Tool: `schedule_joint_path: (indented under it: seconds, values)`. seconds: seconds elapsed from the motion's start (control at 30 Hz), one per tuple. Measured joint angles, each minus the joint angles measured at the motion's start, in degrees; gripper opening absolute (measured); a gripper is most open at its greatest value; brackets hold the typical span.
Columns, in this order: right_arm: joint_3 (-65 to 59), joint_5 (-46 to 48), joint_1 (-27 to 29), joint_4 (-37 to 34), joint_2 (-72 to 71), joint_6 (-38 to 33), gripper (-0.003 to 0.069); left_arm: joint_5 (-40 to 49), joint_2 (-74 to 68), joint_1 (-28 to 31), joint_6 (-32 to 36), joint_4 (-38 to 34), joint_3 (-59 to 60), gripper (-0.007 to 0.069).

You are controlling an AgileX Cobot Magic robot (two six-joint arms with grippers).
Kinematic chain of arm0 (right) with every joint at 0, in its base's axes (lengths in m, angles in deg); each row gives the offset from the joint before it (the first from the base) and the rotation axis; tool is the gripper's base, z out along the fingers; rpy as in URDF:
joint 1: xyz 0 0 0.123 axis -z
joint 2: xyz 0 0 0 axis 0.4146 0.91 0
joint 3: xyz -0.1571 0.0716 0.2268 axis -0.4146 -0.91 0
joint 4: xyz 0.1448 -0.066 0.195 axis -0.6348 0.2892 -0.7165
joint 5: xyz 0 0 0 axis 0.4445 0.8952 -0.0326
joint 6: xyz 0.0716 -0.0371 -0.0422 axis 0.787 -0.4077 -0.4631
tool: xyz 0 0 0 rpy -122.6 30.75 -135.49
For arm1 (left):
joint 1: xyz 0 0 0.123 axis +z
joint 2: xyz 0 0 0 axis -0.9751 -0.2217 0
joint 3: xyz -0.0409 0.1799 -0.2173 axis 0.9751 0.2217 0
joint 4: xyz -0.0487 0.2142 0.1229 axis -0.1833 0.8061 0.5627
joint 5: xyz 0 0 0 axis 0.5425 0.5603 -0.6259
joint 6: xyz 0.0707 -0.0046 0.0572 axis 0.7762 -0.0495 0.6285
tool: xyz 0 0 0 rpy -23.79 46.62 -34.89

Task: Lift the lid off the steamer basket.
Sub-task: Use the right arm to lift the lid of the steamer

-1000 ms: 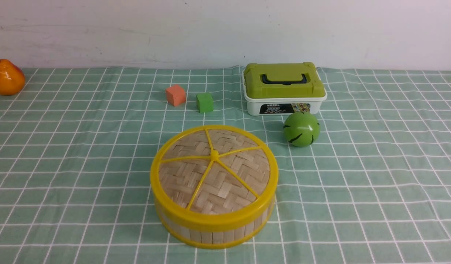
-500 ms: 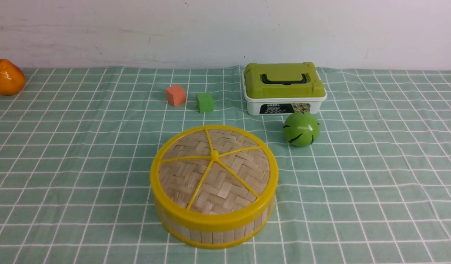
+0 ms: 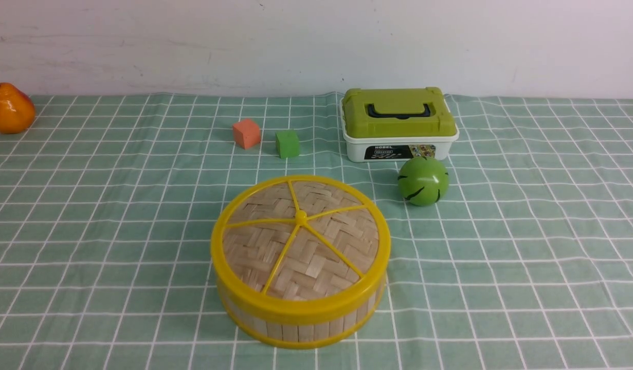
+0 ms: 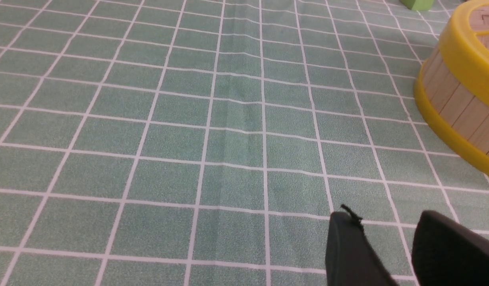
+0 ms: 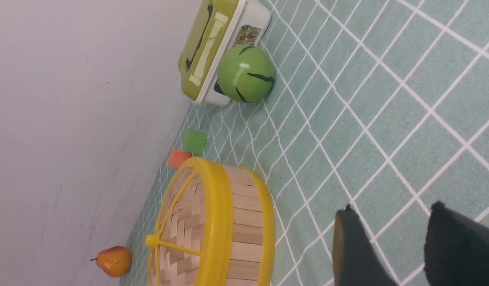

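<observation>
One checked tablecloth (image 3: 527, 257) covers the table. One steamer basket (image 3: 295, 327) sits centre-near in the front view. One lid (image 3: 316, 257) is seated flush on top of it, so it's closed.

Clock positions from the basket:
- One green-topped box (image 3: 398, 121) at 1 o'clock.
- One green ball (image 3: 423, 181) at 2 o'clock, just beside the box.
- One pear (image 3: 8, 109) at 10 o'clock, by the wall.
- Two cubes: orange cube (image 3: 246, 133) at 11, green cube (image 3: 287, 143) at 12, near each other, not touching.

Two grippers, neither in the front view. Left gripper (image 4: 387, 222): fingers spread, nothing between, over bare cloth. Right gripper (image 5: 391, 214): same, spread and empty, clear of the basket.
</observation>
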Motion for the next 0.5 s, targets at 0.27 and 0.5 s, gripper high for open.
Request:
schedule_joint_path:
  seconds: [0.27,0.5]
  values:
    - [3.34,2.17,0.00,2.83,0.12,-12.14,0.0232,0.00,0.00,0.00,0.00,0.00,0.00,0.0239]
    - [24.55,14.99,0.00,10.88,14.71,-29.56,0.0067,0.00,0.00,0.00,0.00,0.00,0.00,0.0239]
